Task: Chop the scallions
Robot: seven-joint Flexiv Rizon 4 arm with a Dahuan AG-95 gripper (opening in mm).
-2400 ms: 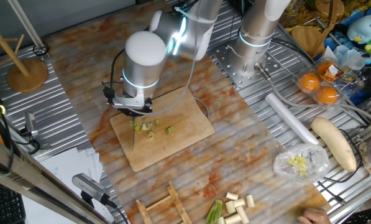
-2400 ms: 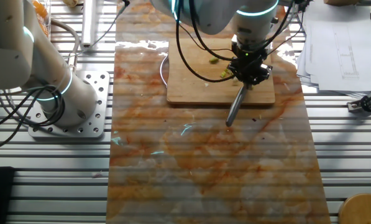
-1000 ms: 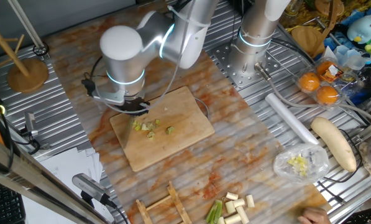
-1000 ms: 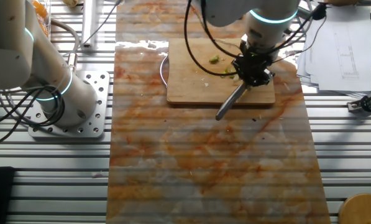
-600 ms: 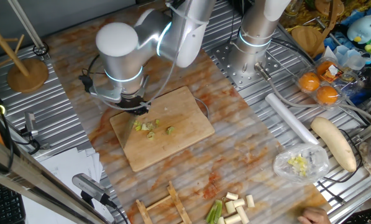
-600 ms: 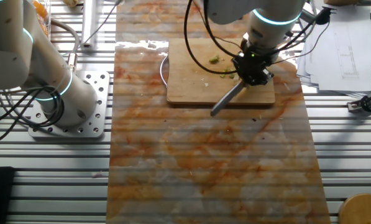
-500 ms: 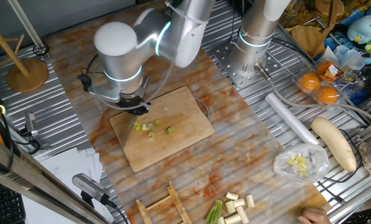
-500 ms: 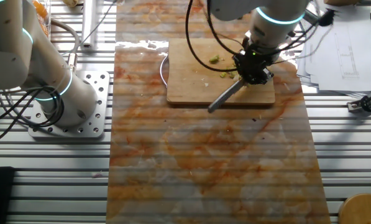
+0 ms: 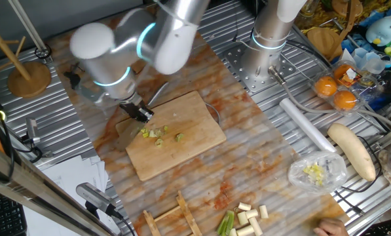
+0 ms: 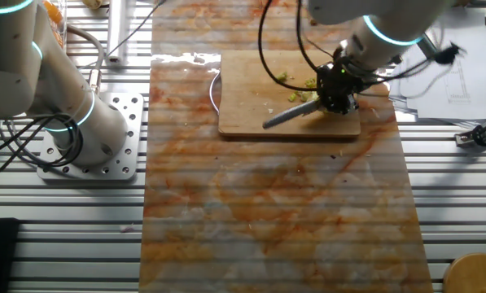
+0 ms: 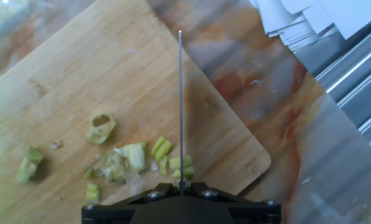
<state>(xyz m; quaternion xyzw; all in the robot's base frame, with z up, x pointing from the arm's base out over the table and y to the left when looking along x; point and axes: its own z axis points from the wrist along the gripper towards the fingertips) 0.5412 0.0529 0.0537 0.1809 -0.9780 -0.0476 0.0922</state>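
Small yellow-green scallion bits (image 9: pixel 158 134) lie in a loose cluster on the wooden board (image 9: pixel 188 141). They also show in the other fixed view (image 10: pixel 295 81) and in the hand view (image 11: pixel 132 158). My gripper (image 9: pixel 137 113) is shut on a knife (image 9: pixel 126 133) at the board's left edge, the blade slanting low beside the bits. In the other fixed view the gripper (image 10: pixel 338 93) holds the knife (image 10: pixel 291 114) with its blade upright over the board (image 10: pixel 243 122). In the hand view the blade (image 11: pixel 180 99) shows edge-on, reaching from the gripper (image 11: pixel 181 186) across the board (image 11: pixel 98 68).
Uncut scallion stalk pieces (image 9: pixel 247 217) lie at the front edge. A plastic bag with chopped bits (image 9: pixel 316 172), a pale banana-shaped vegetable (image 9: pixel 352 151), a white roll (image 9: pixel 306 124) and oranges (image 9: pixel 336 92) are at the right. A second arm's base (image 9: pixel 268 39) stands behind. Papers (image 11: pixel 303 18) lie beside the board.
My arm has swung toward the board's left edge. The knife has turned, its blade still upright over the board. The scallion bits have stayed put.
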